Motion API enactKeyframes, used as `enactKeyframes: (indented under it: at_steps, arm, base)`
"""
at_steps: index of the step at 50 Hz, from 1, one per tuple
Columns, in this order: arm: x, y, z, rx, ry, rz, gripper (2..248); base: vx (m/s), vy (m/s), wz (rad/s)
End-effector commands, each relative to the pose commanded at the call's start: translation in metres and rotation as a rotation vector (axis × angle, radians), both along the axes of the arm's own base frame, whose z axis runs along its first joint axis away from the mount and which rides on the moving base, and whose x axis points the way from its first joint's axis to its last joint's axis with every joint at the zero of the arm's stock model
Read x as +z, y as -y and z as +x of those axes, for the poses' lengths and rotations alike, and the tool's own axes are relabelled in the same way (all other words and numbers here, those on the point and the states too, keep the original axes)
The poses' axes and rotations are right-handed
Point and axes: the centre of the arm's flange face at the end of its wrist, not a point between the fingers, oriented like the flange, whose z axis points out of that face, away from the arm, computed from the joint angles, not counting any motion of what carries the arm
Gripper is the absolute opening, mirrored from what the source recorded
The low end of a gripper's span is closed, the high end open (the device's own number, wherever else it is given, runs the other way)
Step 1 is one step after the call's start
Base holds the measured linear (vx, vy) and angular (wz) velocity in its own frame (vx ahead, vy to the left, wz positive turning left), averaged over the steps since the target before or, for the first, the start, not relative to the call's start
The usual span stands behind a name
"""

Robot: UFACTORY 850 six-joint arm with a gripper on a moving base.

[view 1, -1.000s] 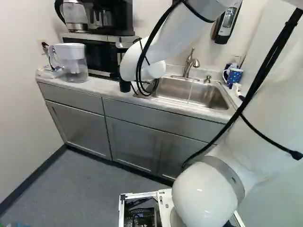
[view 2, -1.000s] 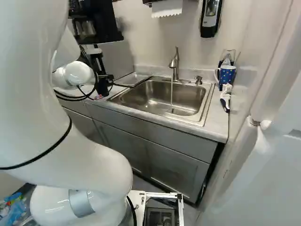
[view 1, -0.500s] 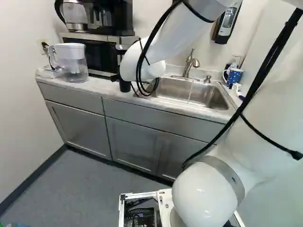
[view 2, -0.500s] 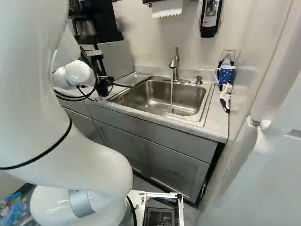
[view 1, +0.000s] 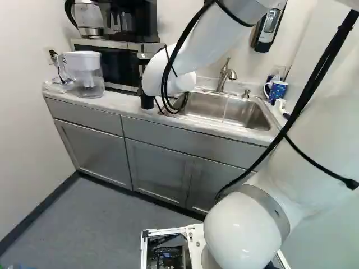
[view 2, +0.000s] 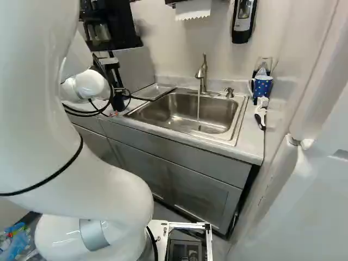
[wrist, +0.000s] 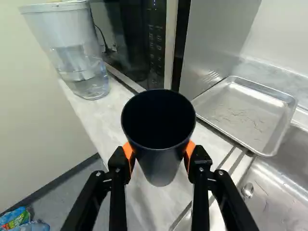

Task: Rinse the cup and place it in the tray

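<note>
In the right base view my gripper (view 2: 116, 90) is beyond the arm at the counter's left part, partly hidden by cables. In the wrist view the gripper (wrist: 159, 153) is shut on the dark cup (wrist: 161, 166), its orange pads pressing on two sides. The cup's open mouth faces the wrist camera; it also shows as a dark shape (view 1: 147, 102) in the left base view. Ahead and to one side of it lies the shallow metal tray (wrist: 245, 113), beside the sink (view 2: 185, 111). Water runs from the faucet (view 2: 202, 75) into the sink.
A water pitcher (wrist: 72, 50) stands on the counter (view 1: 118, 103) near the microwave (view 1: 120, 68). A blue dotted mug (view 2: 262, 87) and a brush (view 2: 261, 114) are at the sink's far side. A soap dispenser (view 2: 243, 19) hangs above.
The gripper's fingers, spread apart at the cup earlier, have closed onto it. The arm looks nearly unmoved, and the base has stayed in place.
</note>
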Motion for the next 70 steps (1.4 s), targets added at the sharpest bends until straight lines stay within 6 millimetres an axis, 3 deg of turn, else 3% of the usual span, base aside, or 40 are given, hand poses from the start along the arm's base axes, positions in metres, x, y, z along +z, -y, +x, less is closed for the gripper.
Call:
enactKeyframes:
  at_steps: [51, 70]
  arm:
    - [0.055, 0.057, 0.043, -0.149, 0.102, 0.038, 121]
    - [0.055, 0.082, 0.064, -0.21, 0.102, 0.034, 121]
  base:
    - [0.0, 0.0, 0.0]
    - [0.0, 0.0, 0.0]
